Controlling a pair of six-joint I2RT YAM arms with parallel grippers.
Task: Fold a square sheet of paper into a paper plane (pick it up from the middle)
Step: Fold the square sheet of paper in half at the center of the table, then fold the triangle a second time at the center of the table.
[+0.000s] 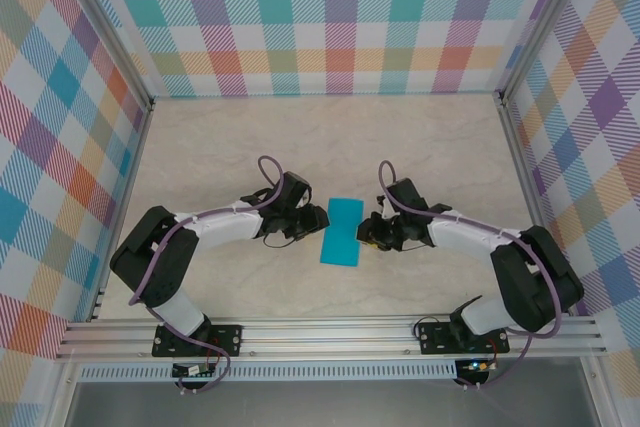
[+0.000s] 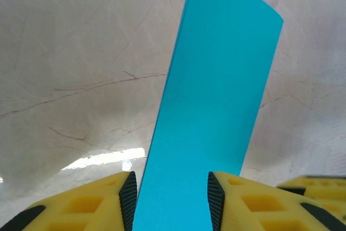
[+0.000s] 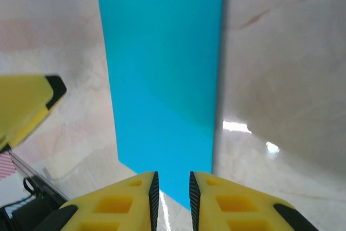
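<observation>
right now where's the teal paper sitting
In the top view the teal paper lies on the table as a narrow strip, directly between the left gripper and the right gripper, towards the near edge.

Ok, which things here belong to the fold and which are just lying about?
Job: sheet of paper, now a narrow teal rectangle; left gripper; right gripper.
Surroundings, not in the job: table; plaid walls; metal rail.
</observation>
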